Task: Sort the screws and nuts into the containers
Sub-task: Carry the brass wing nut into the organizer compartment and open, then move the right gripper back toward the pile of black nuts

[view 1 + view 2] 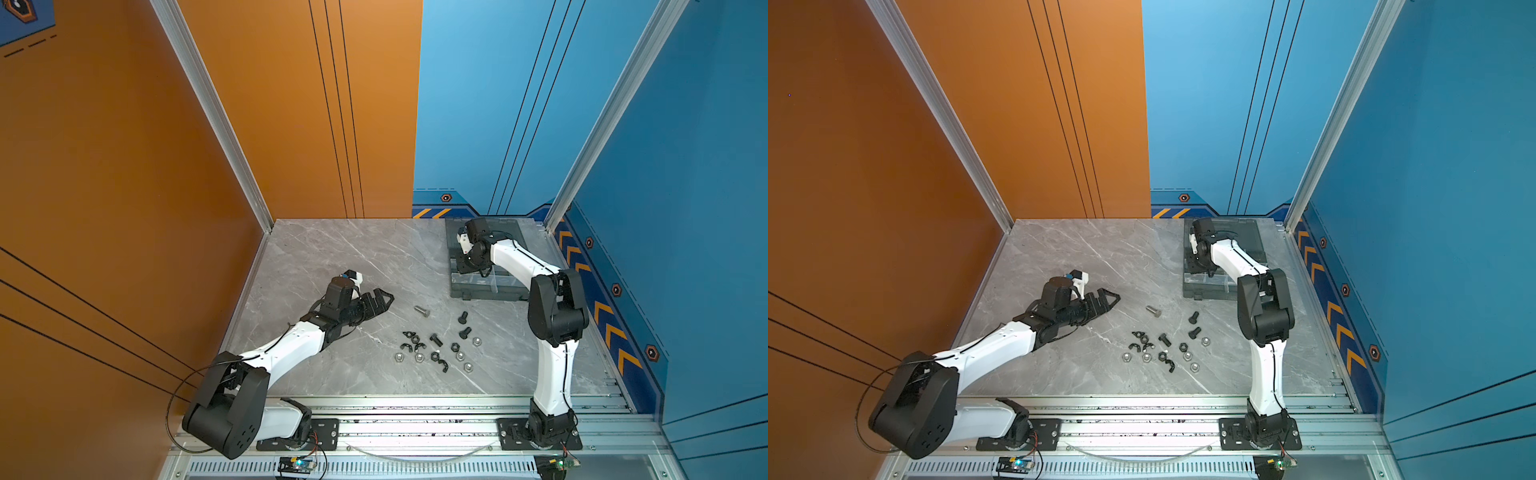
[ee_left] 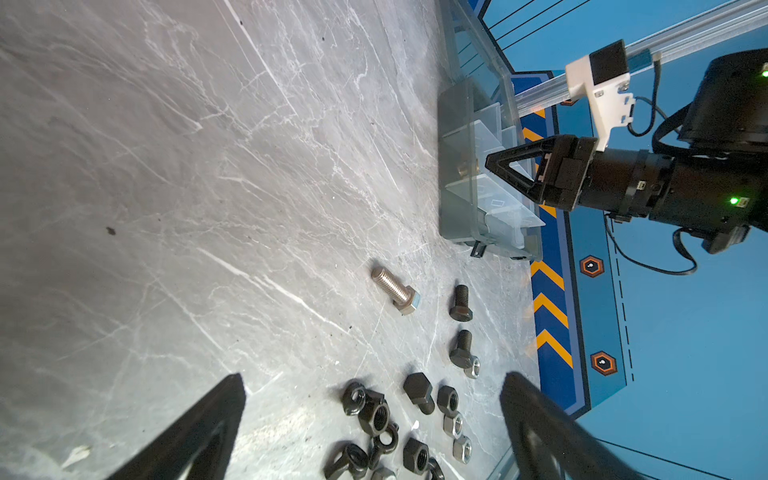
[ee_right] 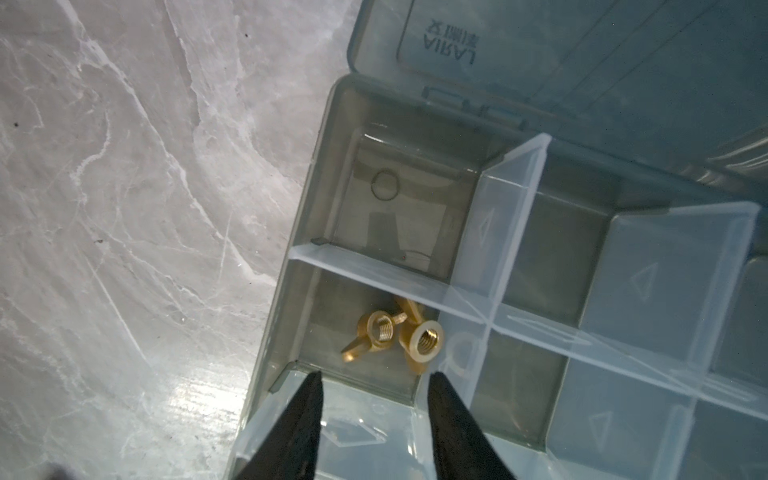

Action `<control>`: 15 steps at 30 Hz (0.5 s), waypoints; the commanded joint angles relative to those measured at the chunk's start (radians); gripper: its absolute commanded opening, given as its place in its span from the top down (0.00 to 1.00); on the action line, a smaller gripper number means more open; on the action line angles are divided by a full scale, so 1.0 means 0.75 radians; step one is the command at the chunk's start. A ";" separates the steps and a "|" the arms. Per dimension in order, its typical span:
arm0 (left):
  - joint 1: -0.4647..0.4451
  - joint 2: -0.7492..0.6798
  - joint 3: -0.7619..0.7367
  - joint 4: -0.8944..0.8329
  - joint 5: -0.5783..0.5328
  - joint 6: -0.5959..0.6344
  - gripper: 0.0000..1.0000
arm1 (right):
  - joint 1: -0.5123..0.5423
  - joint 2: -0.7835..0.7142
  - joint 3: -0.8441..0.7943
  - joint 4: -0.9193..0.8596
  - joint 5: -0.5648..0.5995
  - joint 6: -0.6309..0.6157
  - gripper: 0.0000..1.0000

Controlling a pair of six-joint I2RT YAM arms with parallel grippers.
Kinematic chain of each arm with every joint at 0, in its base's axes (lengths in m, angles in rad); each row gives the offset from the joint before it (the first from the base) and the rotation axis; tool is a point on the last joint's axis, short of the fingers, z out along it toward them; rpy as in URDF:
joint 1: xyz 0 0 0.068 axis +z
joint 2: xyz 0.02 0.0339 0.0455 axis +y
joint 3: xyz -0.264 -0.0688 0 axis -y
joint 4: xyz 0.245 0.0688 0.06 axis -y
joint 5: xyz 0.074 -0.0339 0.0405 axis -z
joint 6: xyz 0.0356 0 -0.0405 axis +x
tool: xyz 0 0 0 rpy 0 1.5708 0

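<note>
Holding the right gripper (image 3: 374, 376) open and empty over the box (image 3: 291, 232), right above brass nuts (image 3: 390, 332), maybe for dropping like with like. Resting the left gripper (image 1: 386, 299) open near loose screws (image 1: 464, 331) and nuts (image 1: 419, 357).

A smoky-grey translucent plastic organiser box (image 1: 484, 293) sits at the far right of the grey marble-patterned table (image 1: 332, 266). Its hinged lid (image 3: 540, 50) is swung open behind it and clear dividers (image 3: 498, 232) split it into small rectangular compartments; two brass-coloured wing nuts (image 3: 395, 334) lie together in one compartment against its outer wall. A short way from the box, nearer the front, a longer silver hex-head bolt (image 1: 422, 311) lies on its side alone, with three short black hex-head bolts (image 1: 463, 318) close by. Scattered around them are black wing nuts (image 1: 409, 336), black hex nuts (image 1: 455, 347) and silver hex nuts (image 1: 419, 357), some touching.
</note>
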State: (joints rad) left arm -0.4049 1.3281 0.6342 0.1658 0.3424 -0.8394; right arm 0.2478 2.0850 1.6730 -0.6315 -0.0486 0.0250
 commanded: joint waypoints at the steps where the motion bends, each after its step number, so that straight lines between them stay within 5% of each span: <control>1: 0.003 -0.033 -0.023 0.008 0.019 0.000 0.02 | 0.007 -0.103 0.019 -0.069 -0.011 -0.006 0.53; 15: 0.005 -0.020 -0.027 0.006 0.032 -0.010 0.02 | 0.090 -0.602 -0.341 -0.184 -0.296 0.081 0.49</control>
State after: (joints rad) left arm -0.4049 1.3205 0.6262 0.1673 0.3428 -0.8398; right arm 0.3058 1.6840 1.4799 -0.6987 -0.1822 0.0429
